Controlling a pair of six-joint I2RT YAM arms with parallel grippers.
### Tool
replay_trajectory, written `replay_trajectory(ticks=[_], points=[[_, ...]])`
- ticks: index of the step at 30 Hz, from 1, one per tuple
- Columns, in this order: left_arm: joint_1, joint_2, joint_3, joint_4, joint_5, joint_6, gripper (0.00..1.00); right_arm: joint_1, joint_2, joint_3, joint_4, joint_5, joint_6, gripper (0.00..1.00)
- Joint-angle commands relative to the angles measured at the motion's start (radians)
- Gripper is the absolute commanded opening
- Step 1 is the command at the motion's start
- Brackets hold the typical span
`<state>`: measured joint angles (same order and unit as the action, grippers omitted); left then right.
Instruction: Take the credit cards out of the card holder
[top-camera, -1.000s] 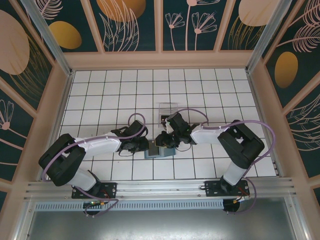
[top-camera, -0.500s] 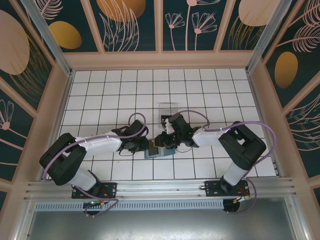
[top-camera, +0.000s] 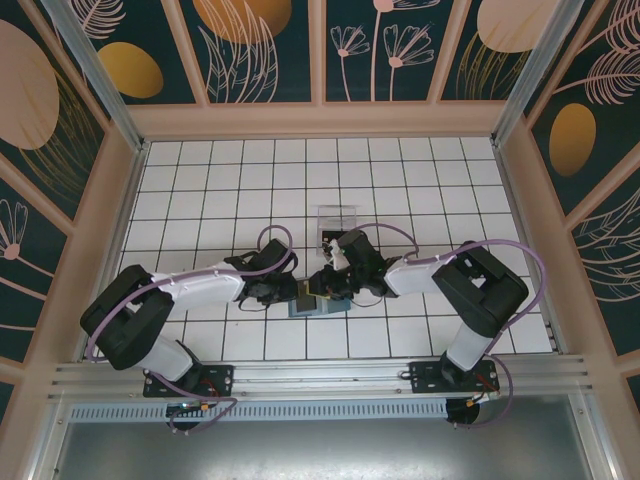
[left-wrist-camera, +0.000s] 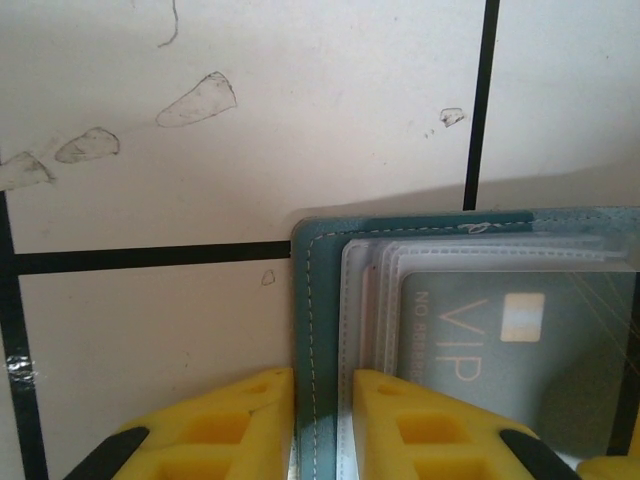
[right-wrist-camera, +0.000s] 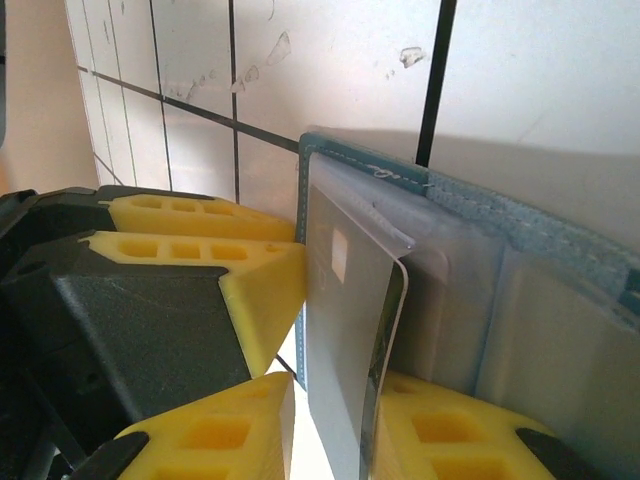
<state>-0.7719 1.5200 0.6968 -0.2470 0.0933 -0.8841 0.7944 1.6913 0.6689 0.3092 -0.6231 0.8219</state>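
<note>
**Card lines up for a straight pull**

Right hand (right-wrist-camera: 340, 392) is part open around a credit card (right-wrist-camera: 345, 300) that sticks up out of the card holder (left-wrist-camera: 318, 262), long edge pointing straight back at it. Left hand (left-wrist-camera: 320, 388) is clamped on the holder's edge right alongside. I'd guess the pull goes straight back.

Left wrist view: the wallet (left-wrist-camera: 316, 300) runs off frame to the right of and below the left gripper (left-wrist-camera: 318, 385), whose fingers are cropped at the base. The card (left-wrist-camera: 520, 370) lies behind clear sleeves (left-wrist-camera: 372, 300). Its small print is too blurred to read and its lower edge is cut off. Whether a second card lies in the sleeves cannot be told.

Right wrist view: the card's bottom edge is hidden between the fingers of the right gripper (right-wrist-camera: 335, 400).

Overhead: both grippers cover only part of the wallet.
</note>
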Motion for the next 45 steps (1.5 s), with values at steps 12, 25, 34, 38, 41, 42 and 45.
replay_trajectory(ticks=[12,25,34,38,41,42,45], points=[[-0.008,0.061,0.006,-0.060,-0.018,0.026,0.22,-0.011,-0.090,-0.063,0.021,-0.025,0.010,0.25],[-0.007,0.072,0.015,-0.061,-0.015,0.031,0.22,-0.023,-0.134,-0.088,-0.009,0.008,0.006,0.17],[-0.009,0.079,0.020,-0.060,-0.015,0.031,0.22,-0.030,-0.144,-0.093,-0.036,0.021,-0.004,0.16],[-0.010,0.080,0.018,-0.061,-0.013,0.031,0.22,-0.033,-0.152,-0.098,-0.042,0.024,-0.006,0.15],[-0.010,0.082,0.020,-0.058,-0.012,0.030,0.22,-0.035,-0.157,-0.098,-0.055,0.031,-0.012,0.15],[-0.010,0.083,0.020,-0.057,-0.012,0.031,0.22,-0.036,-0.158,-0.098,-0.060,0.033,-0.015,0.15],[-0.010,0.085,0.021,-0.056,-0.009,0.029,0.22,-0.039,-0.163,-0.101,-0.072,0.037,-0.020,0.15]])
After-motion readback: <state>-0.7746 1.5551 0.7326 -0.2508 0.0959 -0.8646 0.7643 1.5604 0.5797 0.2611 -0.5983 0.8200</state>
